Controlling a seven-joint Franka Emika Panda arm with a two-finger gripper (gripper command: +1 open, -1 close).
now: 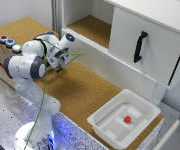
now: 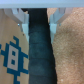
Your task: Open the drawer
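Observation:
The drawer [image 1: 155, 47] is in the wooden box on the exterior view's left. My gripper [image 1: 60, 65] hangs over the cork tabletop [image 1: 85, 92], at the drawer's dark handle, with the handle between its fingers. In the wrist view my gripper [image 2: 38, 17] is open: its pale fingertips [image 2: 22, 17] stand on either side of the drawer's dark handle. The drawer's wooden front shows in the wrist view.
A white tray [image 1: 102, 120] holding a small red object [image 1: 127, 119] sits at the table's near right corner. A box with coloured buttons [image 1: 9, 42] stands at the left. An open shelf [image 1: 90, 27] lies beside the white cabinet door. A green cable [image 1: 70, 54] loops off the wrist.

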